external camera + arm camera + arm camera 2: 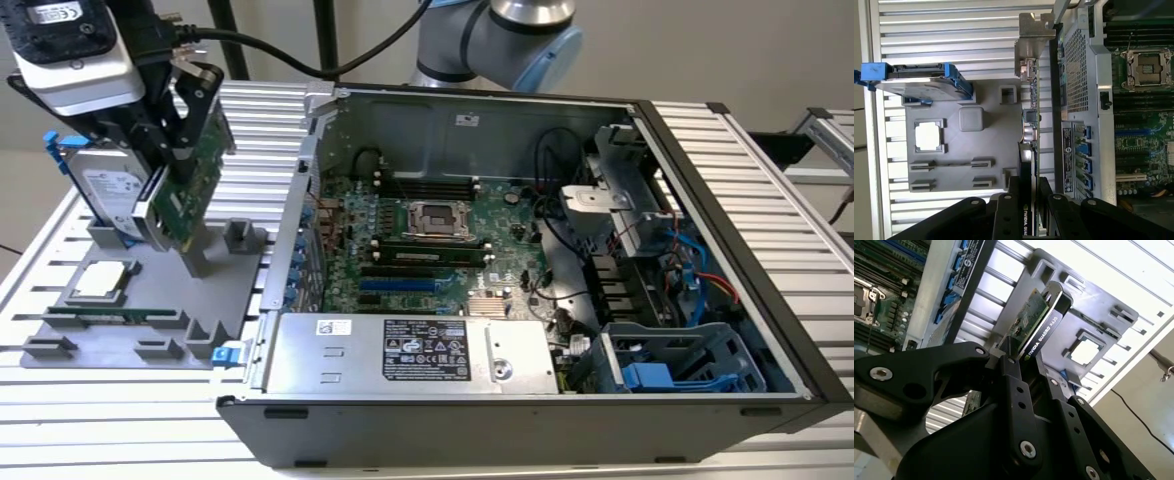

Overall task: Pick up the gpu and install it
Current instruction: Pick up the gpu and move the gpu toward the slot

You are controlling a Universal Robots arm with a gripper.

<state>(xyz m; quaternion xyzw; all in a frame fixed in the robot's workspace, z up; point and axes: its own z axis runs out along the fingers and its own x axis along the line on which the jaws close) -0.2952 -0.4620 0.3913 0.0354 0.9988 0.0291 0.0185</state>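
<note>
The gpu [187, 190] is a green circuit board with a black cooler and a silver end bracket [1031, 45]. My gripper [171, 110] is shut on its upper edge and holds it slightly tilted, just over the grey holder tray [134, 300] at the exterior view's left. In both wrist views the black fingers [1014, 385] [1004, 215] clamp the gpu [1041, 322] [1032, 107] from both faces. The card hangs beside the open computer case [534, 250], outside its wall. Blue expansion slots [400, 285] lie on the motherboard inside.
On the tray a silver hard drive in a blue frame [107, 185] stands upright right beside the gpu. A processor [104, 282] and a thin memory stick [114, 318] lie there too. The case holds a power supply [414, 352], cables and a blue drive cage [667, 375].
</note>
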